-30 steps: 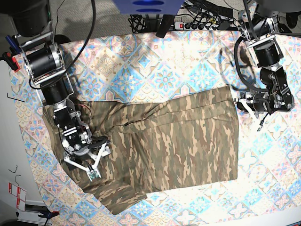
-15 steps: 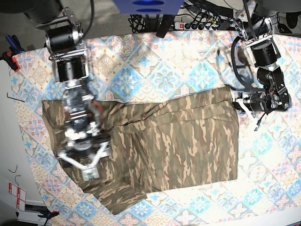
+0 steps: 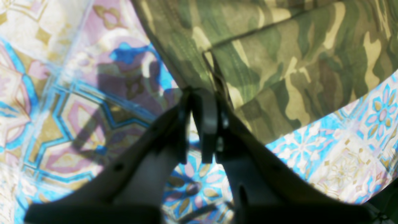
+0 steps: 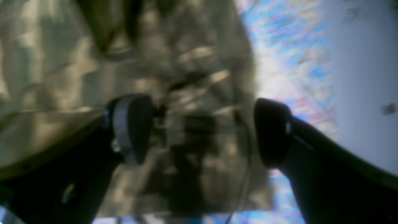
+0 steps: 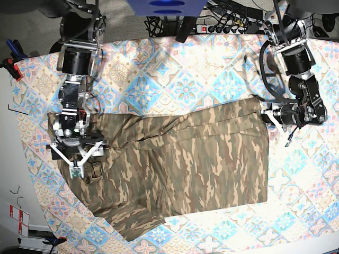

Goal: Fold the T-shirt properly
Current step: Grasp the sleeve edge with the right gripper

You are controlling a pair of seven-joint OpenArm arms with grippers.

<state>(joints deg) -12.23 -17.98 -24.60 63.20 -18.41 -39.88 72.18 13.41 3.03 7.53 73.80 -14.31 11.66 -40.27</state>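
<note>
Base view: T-shirt (image 5: 180, 159) spread over tablecloth (image 5: 175, 74).

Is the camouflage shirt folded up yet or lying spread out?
Mostly spread: the T-shirt lies wide across the tablecloth, only partly doubled.

We find no readable text, label, brand, number or sign anywhere in these views, neither on the cloth surfaces nor on the robot's own parts.
</note>
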